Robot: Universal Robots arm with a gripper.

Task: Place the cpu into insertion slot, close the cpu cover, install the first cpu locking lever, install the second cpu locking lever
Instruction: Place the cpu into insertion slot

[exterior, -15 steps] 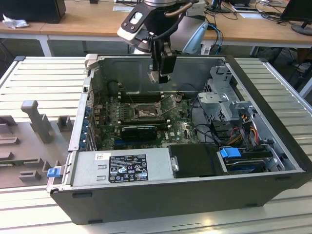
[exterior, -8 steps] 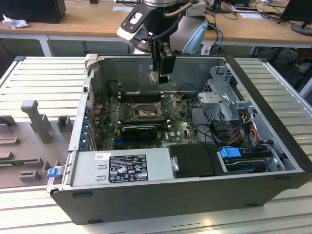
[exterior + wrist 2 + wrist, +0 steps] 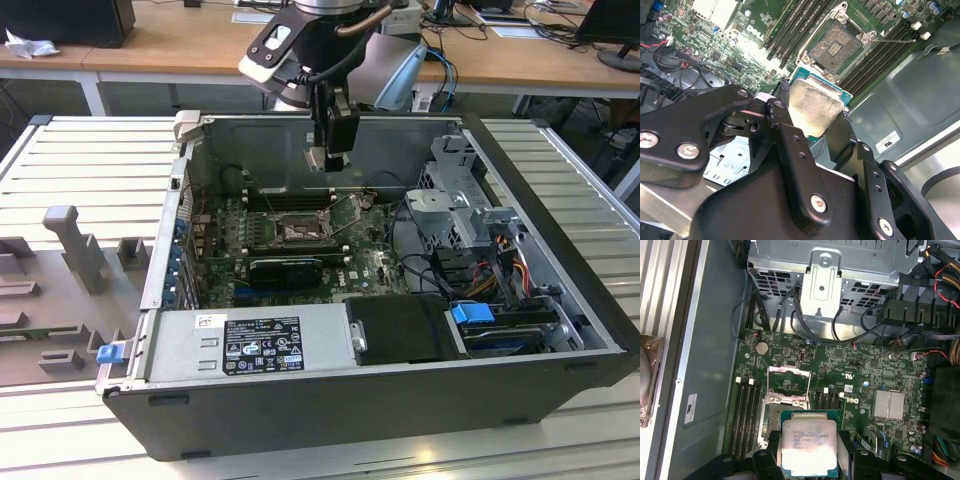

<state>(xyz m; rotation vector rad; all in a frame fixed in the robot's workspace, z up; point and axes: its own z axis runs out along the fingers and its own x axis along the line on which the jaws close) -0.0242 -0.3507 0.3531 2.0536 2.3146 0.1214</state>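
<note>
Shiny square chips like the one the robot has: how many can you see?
1. The chip is pinched in the gripper, up in the air over the green board, close to the socket. The socket holds none. Others could be hidden.

Open room over insertion slot (image 3: 834, 47); mem slots (image 3: 745, 415) either side, drive cage (image 3: 865, 257) & cables (image 3: 796, 305) nr.

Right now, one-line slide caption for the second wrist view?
Gripper holding the cpu by its edges, not yet seated, with the open insertion slot on the green board beyond.
</note>
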